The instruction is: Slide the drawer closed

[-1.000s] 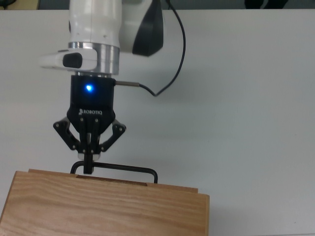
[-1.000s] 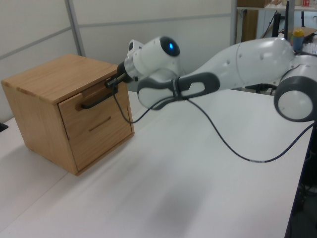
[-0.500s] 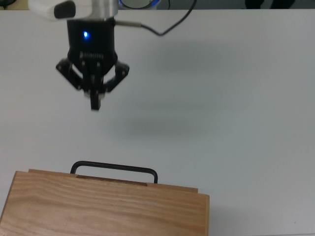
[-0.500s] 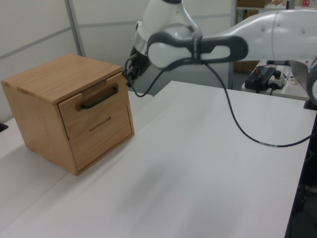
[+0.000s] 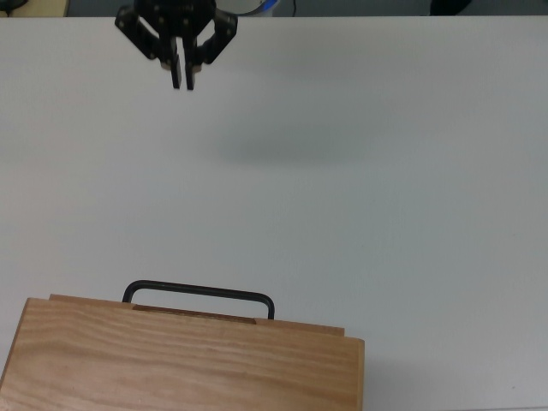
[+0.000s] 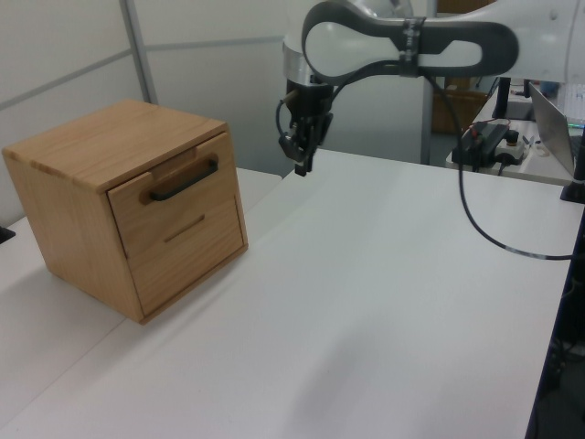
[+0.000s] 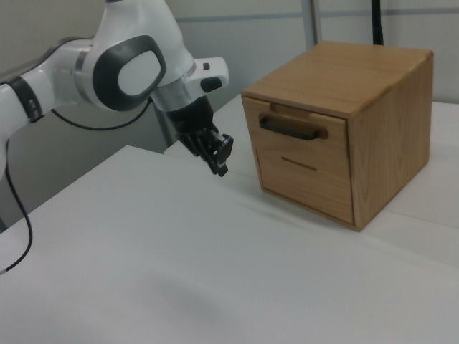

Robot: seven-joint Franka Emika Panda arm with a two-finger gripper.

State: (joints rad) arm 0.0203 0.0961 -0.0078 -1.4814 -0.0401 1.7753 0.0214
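The drawer (image 6: 207, 196) is the upper one of a light wooden cabinet (image 5: 171, 360), and its front sits about level with the cabinet's face. Its black bar handle (image 5: 199, 294) sticks out toward the open table; the same drawer (image 7: 331, 143) faces the right view's left. My gripper (image 5: 182, 83) hangs far from the handle at the top edge of the top view, fingers nearly touching with nothing between them. It also shows in the left view, gripper (image 6: 299, 169), to the right of the cabinet, and in the right view, gripper (image 7: 221, 168), to the cabinet's left.
A lower drawer (image 6: 187, 259) with a slot pull sits under the upper one. The white table (image 5: 385, 214) stretches between gripper and cabinet. The arm's black cable (image 6: 475, 219) loops above the table in the left view. Equipment (image 6: 489, 137) stands behind the table.
The gripper pulled back from the black handle, where it rested earlier, and rose away toward the top view's upper edge. The drawer has not visibly moved.
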